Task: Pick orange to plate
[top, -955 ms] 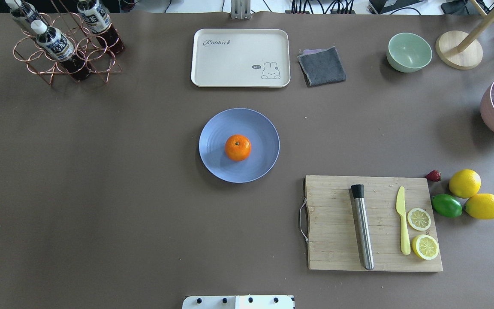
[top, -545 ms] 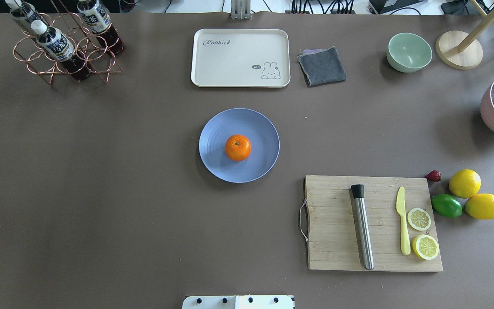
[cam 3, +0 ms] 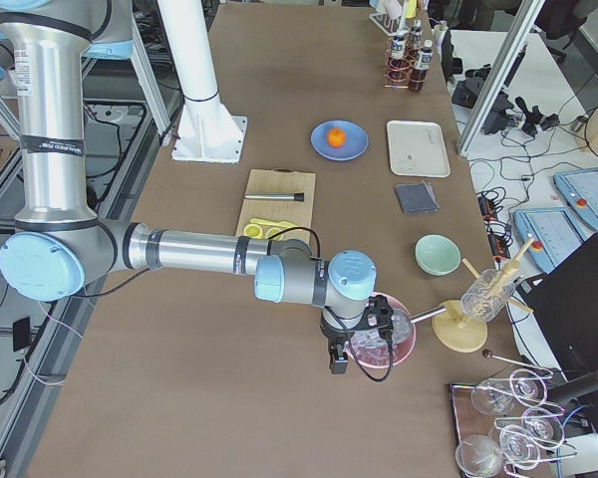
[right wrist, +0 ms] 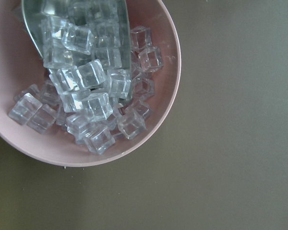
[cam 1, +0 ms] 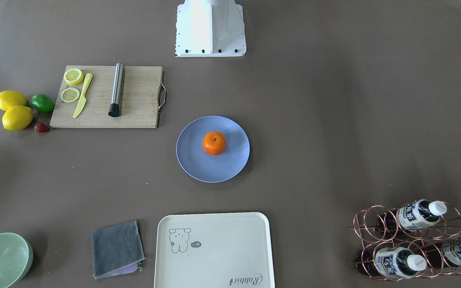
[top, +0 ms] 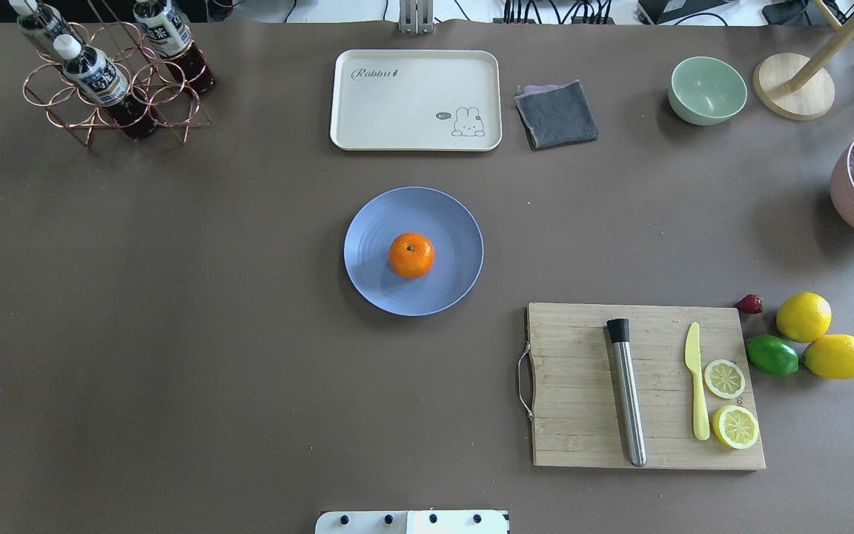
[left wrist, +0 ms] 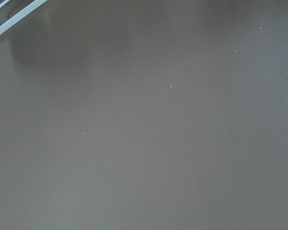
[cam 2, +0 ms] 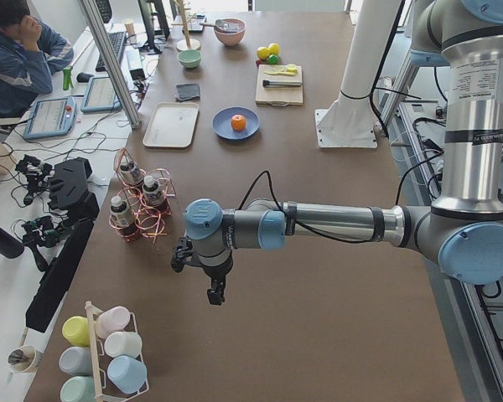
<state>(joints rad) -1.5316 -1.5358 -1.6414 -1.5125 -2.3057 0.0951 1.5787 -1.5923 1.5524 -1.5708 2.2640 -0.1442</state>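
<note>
Orange point(top: 411, 255) centred on periwinkle plate point(top: 373, 231), near cream "Rabbit" tray point(top: 405, 111); left claw point(cam 2: 215, 295) and right claw point(cam 3: 338, 364), openness indiscernible.

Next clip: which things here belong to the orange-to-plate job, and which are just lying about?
Job: orange, sitting on the plate.
Lying about: tray, grey cloth, green bowl, cutting board, lemons, lime, bottles, pink bowl of ice.
</note>
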